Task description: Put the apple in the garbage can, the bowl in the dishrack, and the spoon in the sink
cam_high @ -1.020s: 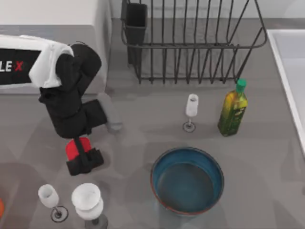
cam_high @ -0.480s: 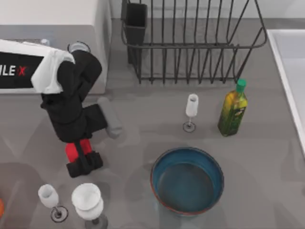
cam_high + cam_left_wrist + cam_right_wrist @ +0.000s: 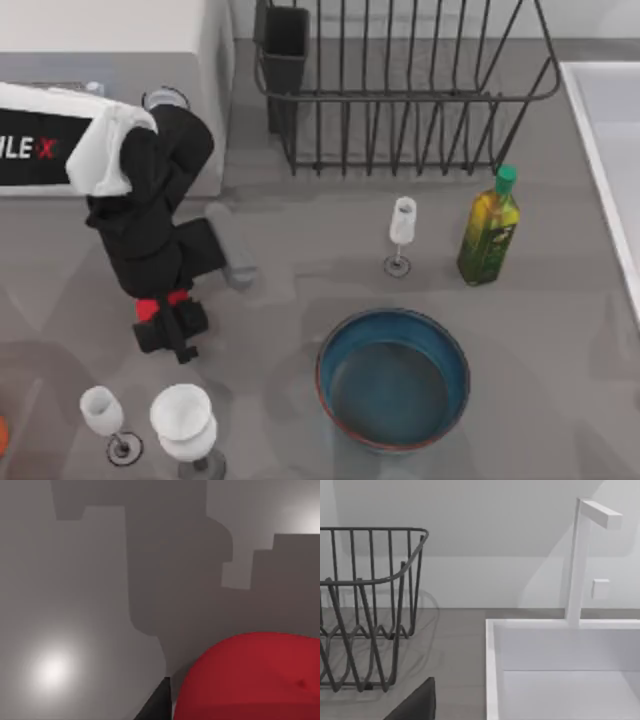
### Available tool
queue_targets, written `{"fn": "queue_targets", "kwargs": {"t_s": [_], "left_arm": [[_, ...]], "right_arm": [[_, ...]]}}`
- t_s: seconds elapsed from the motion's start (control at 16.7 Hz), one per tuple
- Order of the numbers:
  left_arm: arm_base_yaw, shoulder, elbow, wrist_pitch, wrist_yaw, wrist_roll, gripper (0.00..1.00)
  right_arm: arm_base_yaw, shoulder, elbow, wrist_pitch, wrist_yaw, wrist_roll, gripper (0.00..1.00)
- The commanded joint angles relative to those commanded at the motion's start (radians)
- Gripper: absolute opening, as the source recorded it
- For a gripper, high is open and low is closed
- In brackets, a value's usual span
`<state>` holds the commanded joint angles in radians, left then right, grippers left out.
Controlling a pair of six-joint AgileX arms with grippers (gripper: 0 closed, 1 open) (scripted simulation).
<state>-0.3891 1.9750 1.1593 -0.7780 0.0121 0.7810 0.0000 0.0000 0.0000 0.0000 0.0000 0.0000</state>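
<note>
From above, the left gripper [image 3: 170,325] is seen at the left of the counter [image 3: 300,300], pointed down over the apple [image 3: 150,308]. A strip of red is visible between the black fingers [image 3: 185,322] and the wrist, so the fingers seem closed around the apple, though the grip itself is hidden by the arm. The bowl [image 3: 393,378] sits upright near the front middle, well apart from the gripper. The dishrack [image 3: 400,90] stands at the back, with its utensil cup [image 3: 285,45] at its left corner. A wine glass [image 3: 401,235] and a bottle [image 3: 489,226] stand between rack and bowl. Two more glasses [image 3: 150,420] stand at the front left. The sink [image 3: 610,140] lies along the right edge.

In the left wrist view, the apple [image 3: 255,677] is seen very close, just beside a dark fingertip [image 3: 157,705], above bare counter [image 3: 75,605].

In the right wrist view, the dishrack [image 3: 365,605] and the sink [image 3: 560,675] with its faucet [image 3: 580,555] are seen; whether the right gripper's fingers are spread cannot be told.
</note>
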Motion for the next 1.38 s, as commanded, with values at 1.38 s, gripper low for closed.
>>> {"fn": "queue_targets", "kwargs": {"t_s": [1.38], "left_arm": [[0.000, -0.150, 0.251, -0.379, -0.011, -0.001, 0.00]], "right_arm": [[0.000, 0.000, 0.000, 0.000, 0.000, 0.000, 1.00]]}}
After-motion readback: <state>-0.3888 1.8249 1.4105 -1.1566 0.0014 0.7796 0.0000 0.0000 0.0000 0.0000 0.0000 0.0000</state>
